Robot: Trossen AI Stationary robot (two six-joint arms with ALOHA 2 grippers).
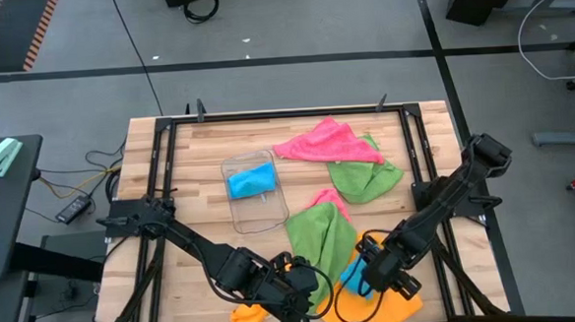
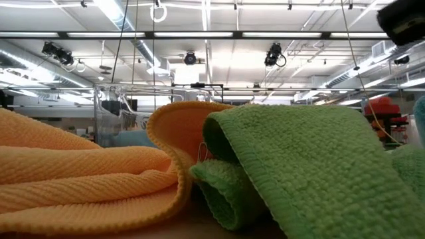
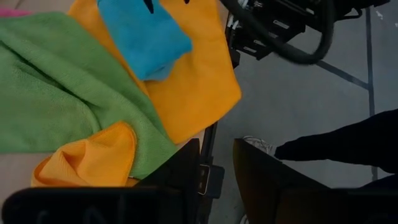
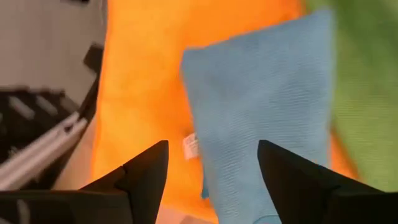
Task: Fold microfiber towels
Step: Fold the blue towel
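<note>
Nearest, the orange towel (image 1: 374,309) lies at the table's front edge, a folded blue towel (image 4: 261,106) on it. Just above, the right gripper (image 4: 211,163) hovers with jaws spread, holding nothing. Beside it, the left gripper (image 1: 293,301) sits over a green towel (image 1: 321,240); its jaws are part open. Farther back lie a clear tray (image 1: 256,214) and a pink towel (image 1: 326,142).

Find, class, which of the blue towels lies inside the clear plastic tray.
The blue towel near the table's middle: it sits within the clear tray. The other blue towel lies on the orange towel at the near edge, below the open right gripper.
</note>
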